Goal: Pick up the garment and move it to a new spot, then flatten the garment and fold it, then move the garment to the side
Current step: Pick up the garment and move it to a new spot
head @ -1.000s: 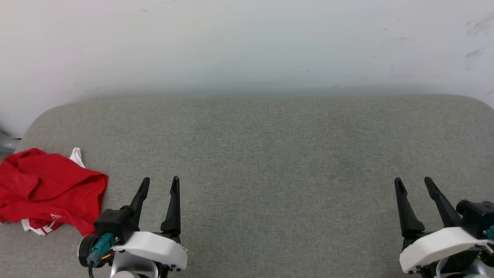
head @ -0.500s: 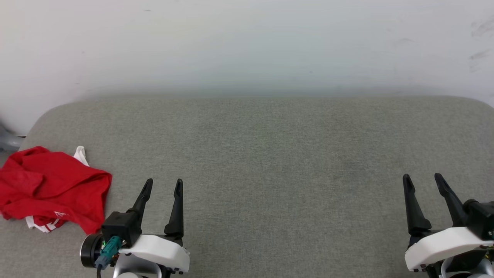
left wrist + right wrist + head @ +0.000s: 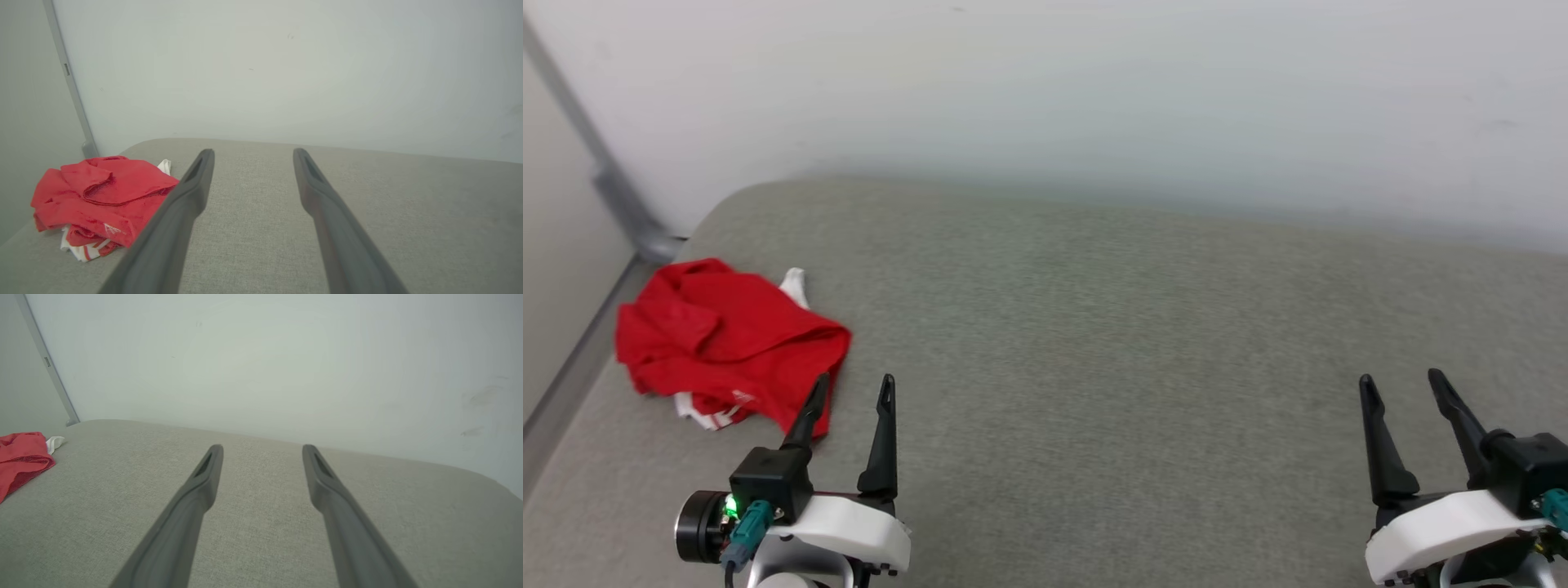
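Over at the mid-left of the head view, the garment (image 3: 727, 343) sits in a crumpled red heap on the grey padded surface (image 3: 1135, 327), close to its left edge. A bit of white pokes out at the top and striped trim at the bottom. The left gripper (image 3: 855, 380), lower left, has its fingers spread wide with nothing between them; one fingertip overlaps the heap's lower right corner in the frame. The right gripper (image 3: 1401, 377), lower right, is also spread and empty, well apart from the garment.
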Tool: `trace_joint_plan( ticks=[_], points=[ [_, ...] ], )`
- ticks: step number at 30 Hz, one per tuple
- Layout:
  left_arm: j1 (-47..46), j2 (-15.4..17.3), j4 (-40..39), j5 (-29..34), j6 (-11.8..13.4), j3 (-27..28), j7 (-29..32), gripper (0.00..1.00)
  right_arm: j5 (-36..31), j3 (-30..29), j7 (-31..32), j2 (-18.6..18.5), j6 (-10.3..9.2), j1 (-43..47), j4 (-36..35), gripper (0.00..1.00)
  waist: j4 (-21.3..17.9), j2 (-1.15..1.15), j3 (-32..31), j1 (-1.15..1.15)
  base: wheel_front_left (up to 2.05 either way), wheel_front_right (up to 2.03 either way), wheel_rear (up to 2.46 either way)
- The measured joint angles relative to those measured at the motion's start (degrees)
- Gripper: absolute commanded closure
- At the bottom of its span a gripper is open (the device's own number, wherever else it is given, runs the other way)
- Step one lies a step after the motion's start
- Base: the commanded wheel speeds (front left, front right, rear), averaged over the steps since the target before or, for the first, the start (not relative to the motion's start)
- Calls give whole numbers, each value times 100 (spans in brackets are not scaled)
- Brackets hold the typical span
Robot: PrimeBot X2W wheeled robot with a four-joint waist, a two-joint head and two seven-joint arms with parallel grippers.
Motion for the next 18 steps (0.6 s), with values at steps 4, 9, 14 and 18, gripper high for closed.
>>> trace_joint_plan(
  ticks=[4,9,14,18],
  points=[
    [4,-2,5,51,-23,125,-24,0,-23,103,-23,2,0,4,-7,0,400,0,-5,0,0,0,0],
    [15,-21,27,-11,-44,256,-25,0,4,214,-31,3,0,-20,10,0,903,0,-2,0,0,0,0],
    [19,-36,26,-40,-66,359,-25,0,52,326,-48,4,0,-47,12,0,1380,0,1,0,0,0,0],
    [36,-20,24,-4,-76,428,-25,0,89,436,-51,7,1,-91,41,0,1697,0,-2,0,0,0,0]
  ],
)
